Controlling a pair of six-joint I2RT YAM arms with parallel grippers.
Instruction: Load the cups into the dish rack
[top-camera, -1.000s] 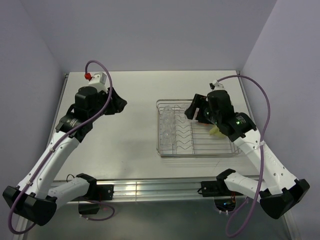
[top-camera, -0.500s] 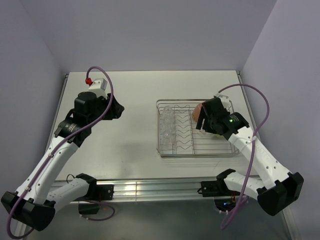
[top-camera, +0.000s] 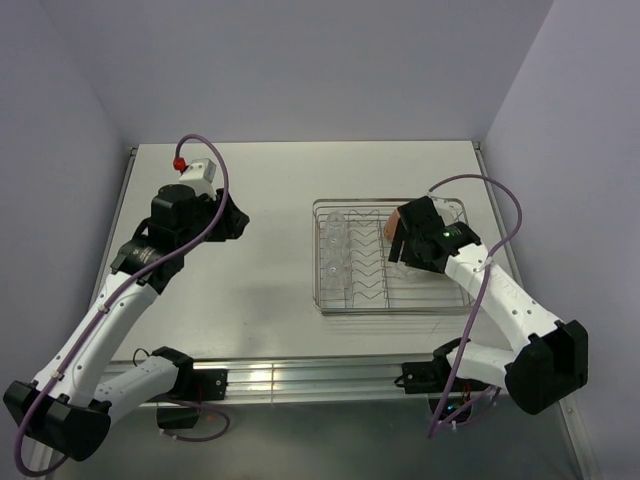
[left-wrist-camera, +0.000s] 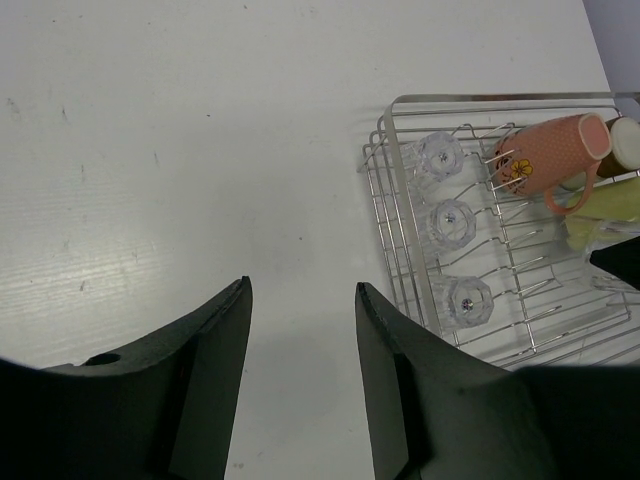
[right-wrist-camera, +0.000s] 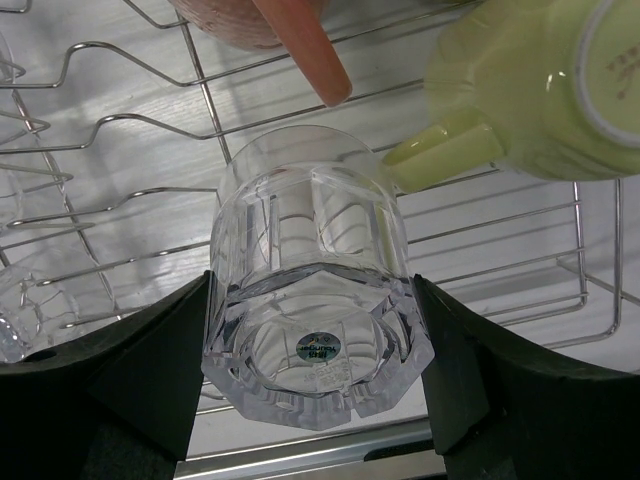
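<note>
Right hand (right-wrist-camera: 312, 390) grips a clear faceted tumbler (right-wrist-camera: 310, 250) — left hand (left-wrist-camera: 300, 350) released, empty.

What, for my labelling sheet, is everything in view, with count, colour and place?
chrome wire dish rack: one, silver, table's right half.
clear glass tumblers: three, colourless, rack's left column.
gripped clear glass tumbler: one, colourless, just above the rack wires.
pink-terracotta handled mug: one, pink, on its side in the rack's far part.
pale yellow-green mug: one, yellow-green, in the rack beside the pink mug.
white table: one, white, under everything.
purple cables: two, purple, along the arms.
left end effector: black, open over bare table.
right end effector: black, closed on the tumbler.
</note>
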